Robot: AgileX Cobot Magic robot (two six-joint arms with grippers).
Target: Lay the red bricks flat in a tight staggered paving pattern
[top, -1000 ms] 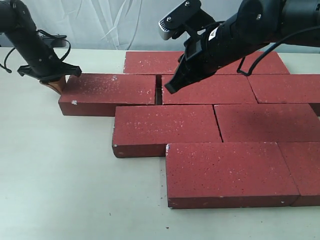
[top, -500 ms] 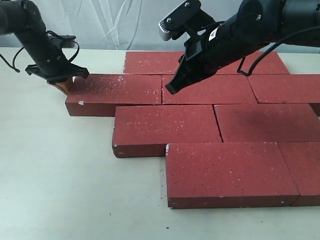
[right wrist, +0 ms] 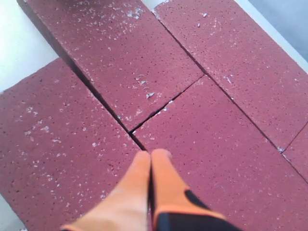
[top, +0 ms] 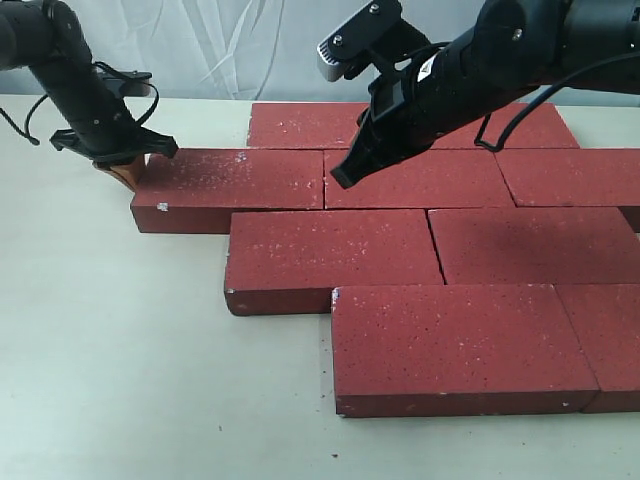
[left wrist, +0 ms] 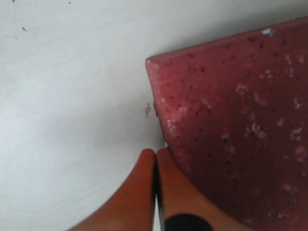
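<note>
Several red bricks lie flat in staggered rows on the pale table (top: pixel 120 350). The leftmost brick of the second row (top: pixel 232 188) (left wrist: pixel 236 120) now butts against its right neighbour (top: pixel 420 178). My left gripper (top: pixel 122 170) (left wrist: pixel 156 153) is shut and empty, its orange fingertips pressed against that brick's left end. My right gripper (top: pixel 340 178) (right wrist: pixel 152 155) is shut too, holding nothing, and hovers over the joint between those two bricks (right wrist: pixel 159 109).
A back-row brick (top: pixel 310 124) lies behind the pushed one. Two front bricks (top: pixel 330 258) (top: pixel 460 345) step out toward the near edge. Bare table spreads to the left and front. A white curtain hangs behind.
The left gripper slid right, pushing the leftmost second-row brick until the gap to its neighbour closed; since half a second ago nothing has moved. The right arm stayed put.
</note>
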